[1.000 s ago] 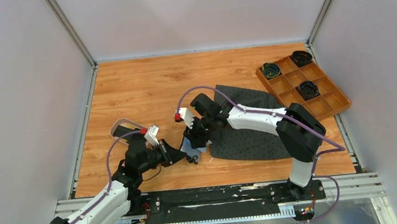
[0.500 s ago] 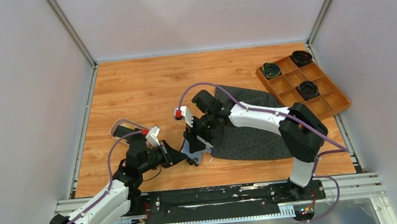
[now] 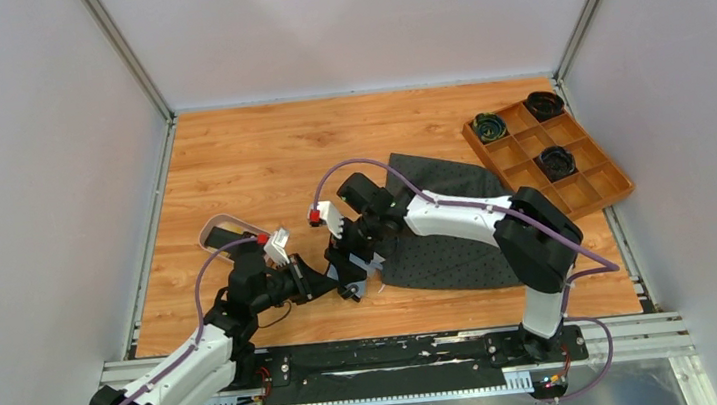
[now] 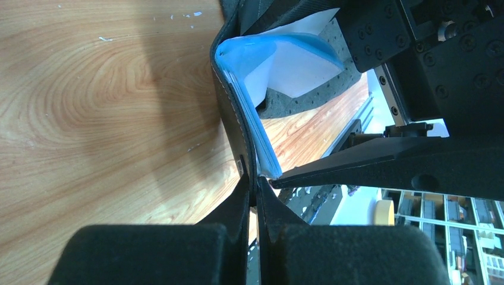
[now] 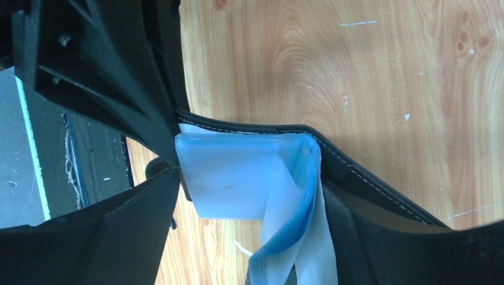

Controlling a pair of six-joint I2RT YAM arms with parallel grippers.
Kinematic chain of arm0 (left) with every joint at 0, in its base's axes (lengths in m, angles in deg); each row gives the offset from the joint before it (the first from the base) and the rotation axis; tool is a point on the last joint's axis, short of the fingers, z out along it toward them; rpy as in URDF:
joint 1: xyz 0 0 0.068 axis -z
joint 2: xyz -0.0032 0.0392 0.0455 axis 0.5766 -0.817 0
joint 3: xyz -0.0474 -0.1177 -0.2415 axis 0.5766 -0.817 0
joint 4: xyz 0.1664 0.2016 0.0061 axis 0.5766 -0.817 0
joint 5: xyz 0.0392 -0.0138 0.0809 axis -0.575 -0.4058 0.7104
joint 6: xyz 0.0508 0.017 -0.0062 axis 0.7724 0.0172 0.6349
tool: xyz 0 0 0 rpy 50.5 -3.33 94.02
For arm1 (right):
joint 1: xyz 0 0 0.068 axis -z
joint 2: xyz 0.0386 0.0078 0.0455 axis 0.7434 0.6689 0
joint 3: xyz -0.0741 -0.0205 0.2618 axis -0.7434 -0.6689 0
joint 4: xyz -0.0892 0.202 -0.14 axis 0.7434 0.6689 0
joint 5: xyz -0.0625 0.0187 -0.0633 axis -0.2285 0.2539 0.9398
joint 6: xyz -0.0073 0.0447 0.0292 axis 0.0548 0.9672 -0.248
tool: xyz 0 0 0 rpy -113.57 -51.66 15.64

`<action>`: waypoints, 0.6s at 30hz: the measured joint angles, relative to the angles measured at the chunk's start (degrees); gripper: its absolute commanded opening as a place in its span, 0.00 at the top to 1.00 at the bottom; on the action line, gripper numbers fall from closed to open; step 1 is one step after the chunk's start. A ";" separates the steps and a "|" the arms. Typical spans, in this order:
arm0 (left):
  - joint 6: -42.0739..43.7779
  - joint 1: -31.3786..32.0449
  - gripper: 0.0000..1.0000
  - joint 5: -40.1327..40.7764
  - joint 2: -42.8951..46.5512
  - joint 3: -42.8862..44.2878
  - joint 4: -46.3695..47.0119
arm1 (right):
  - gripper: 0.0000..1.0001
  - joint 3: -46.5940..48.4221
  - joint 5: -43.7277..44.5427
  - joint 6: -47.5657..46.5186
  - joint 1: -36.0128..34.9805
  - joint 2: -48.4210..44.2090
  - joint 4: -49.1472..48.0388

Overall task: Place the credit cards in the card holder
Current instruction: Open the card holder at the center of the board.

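At the bottom of the overhead view the two arms rise from the near edge of the wooden table (image 3: 260,163) and meet just left of centre, low in the frame. The left gripper (image 4: 257,181) comes in from the lower left. Its fingers are pressed together on the free edge of the card holder (image 4: 227,113), pinching the black stitched cover so that it stands up off the wood and curves over at the top.

Inside the cover, a bundle of pale blue plastic leaves (image 5: 232,178) fans out, with a white sheet behind it. Whether a credit card sits among these leaves cannot be told.

The right gripper (image 3: 351,261) reaches in from the right and hangs over the open holder. Its jaws stand wide apart with nothing clamped between them. In the left wrist view, one of its fingers (image 4: 368,166) runs in from the right edge, and its tip is just beside the lower corner of the blue leaves.

The holder lies at the left edge of a dark dotted mat (image 3: 458,232), which spreads toward the centre right. Further back on the left, a pinkish tray (image 3: 205,237) holds something dark and flat, too small to identify. In the upper right, an orange-brown compartmented box (image 3: 520,150) holds three round black items (image 3: 489,126) in separate compartments.
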State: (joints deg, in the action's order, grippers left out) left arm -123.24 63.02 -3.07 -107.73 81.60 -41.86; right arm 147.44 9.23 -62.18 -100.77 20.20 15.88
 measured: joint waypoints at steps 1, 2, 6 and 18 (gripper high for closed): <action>0.02 0.00 1.00 -0.02 0.00 0.00 -0.02 | 0.20 0.00 0.26 0.07 -0.02 0.02 0.00; 0.00 0.00 1.00 -0.09 0.00 0.00 0.00 | 0.21 0.00 0.44 0.15 -0.04 0.04 0.00; 0.00 0.00 1.00 -0.15 0.02 0.00 0.00 | 0.26 0.00 1.62 0.46 -0.04 0.35 0.00; 0.24 0.00 1.00 -0.09 0.02 0.00 -0.39 | 0.56 0.63 5.60 2.36 -0.24 0.98 0.22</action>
State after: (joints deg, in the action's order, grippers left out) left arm -122.99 63.02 -3.16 -107.71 81.60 -42.26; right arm 148.07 14.83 -59.82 -101.01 21.18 16.09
